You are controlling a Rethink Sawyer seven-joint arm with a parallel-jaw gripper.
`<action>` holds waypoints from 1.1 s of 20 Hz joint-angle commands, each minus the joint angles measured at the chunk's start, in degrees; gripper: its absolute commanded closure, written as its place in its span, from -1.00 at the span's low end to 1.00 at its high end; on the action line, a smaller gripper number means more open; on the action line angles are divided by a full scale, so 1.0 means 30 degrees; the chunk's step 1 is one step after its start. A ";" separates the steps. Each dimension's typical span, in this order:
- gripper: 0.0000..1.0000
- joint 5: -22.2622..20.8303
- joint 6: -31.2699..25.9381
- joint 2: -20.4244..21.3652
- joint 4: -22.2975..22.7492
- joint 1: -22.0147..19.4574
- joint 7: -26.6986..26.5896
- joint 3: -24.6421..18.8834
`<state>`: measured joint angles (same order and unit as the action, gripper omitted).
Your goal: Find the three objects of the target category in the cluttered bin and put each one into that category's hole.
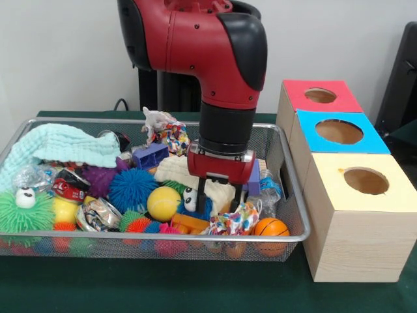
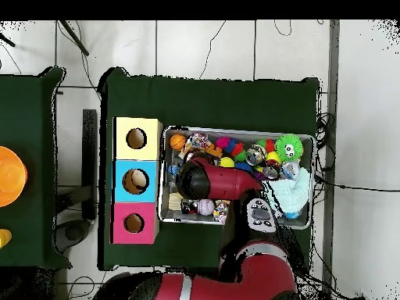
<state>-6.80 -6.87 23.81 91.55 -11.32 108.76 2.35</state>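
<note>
While the red arm plunges into the bin (image 1: pixel 26 127), its gripper (image 1: pixel 215 195) sinks among clutter: yellow ball (image 1: pixel 163 203), blue spiky ball (image 1: pixel 132 188), small basketball (image 1: pixel 271 228) and cream cloth (image 1: pixel 68 145) crowd it. Whether its jaws grip anything cannot be told. Beside the bin, the red box's hole (image 1: pixel 320 96) stands farthest back.

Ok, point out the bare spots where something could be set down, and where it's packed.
Bare green table runs in front of the bin, and more lies beyond the boxes in the overhead view. Inside the bin it is crowded throughout, toys touching from the teal cloth to the small basketball; the gripper is down among them.
</note>
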 commanded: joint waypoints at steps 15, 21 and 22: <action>-1.00 0.3706 -0.2679 0.1454 0.2052 -0.0497 0.4139 -0.0346; -1.00 0.4677 -0.3000 0.0817 0.1456 0.0779 0.4674 0.0847; -1.00 0.4861 -0.3003 0.0676 0.1392 0.1094 0.4839 0.1105</action>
<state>3.46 -12.50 28.50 94.15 -10.14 108.83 5.35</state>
